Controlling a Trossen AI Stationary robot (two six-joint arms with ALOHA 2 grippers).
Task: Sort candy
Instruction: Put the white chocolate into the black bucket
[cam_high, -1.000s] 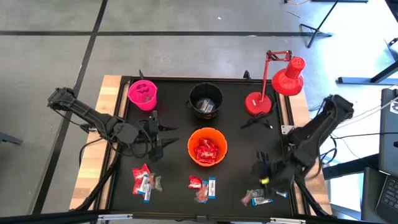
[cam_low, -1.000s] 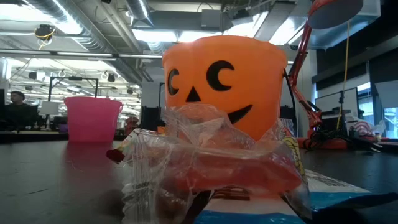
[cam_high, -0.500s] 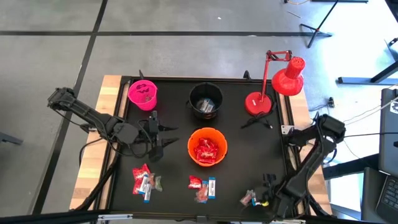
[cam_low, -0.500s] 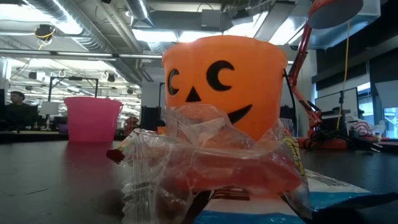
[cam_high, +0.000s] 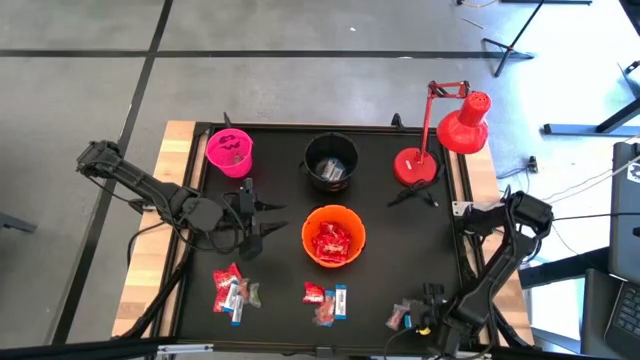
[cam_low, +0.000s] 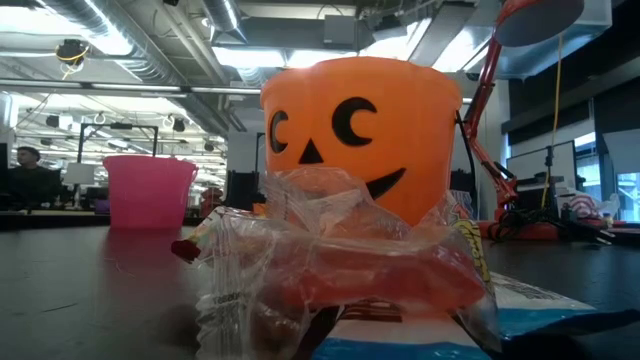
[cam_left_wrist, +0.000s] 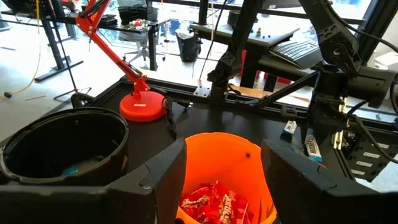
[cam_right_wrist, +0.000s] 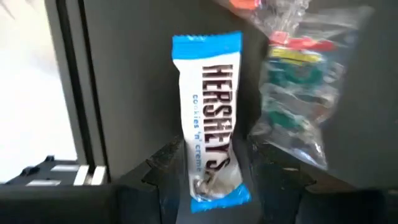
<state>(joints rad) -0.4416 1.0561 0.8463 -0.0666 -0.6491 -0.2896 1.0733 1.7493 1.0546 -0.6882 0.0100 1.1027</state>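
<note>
3 round plastic buckets stand on the matte black table (cam_high: 280, 140): pink bucket (cam_high: 230, 153), black bucket (cam_high: 331, 162), orange bucket (cam_high: 333, 236) holding glossy red packets. The right gripper (cam_right_wrist: 208, 165), fingers spread, straddles a flat blue-and-white candy bar (cam_right_wrist: 211, 112) at the near right edge beside a crinkled clear packet (cam_right_wrist: 298, 81). The left gripper (cam_left_wrist: 221, 165) hovers spread beside the orange bucket. Other candy piles (cam_high: 233, 289) blur together.

Bare table (cam_high: 270, 160) between pink bucket (cam_high: 230, 152) and black bucket (cam_high: 331, 161); orange bucket (cam_high: 333, 236) blocks centre.
</note>
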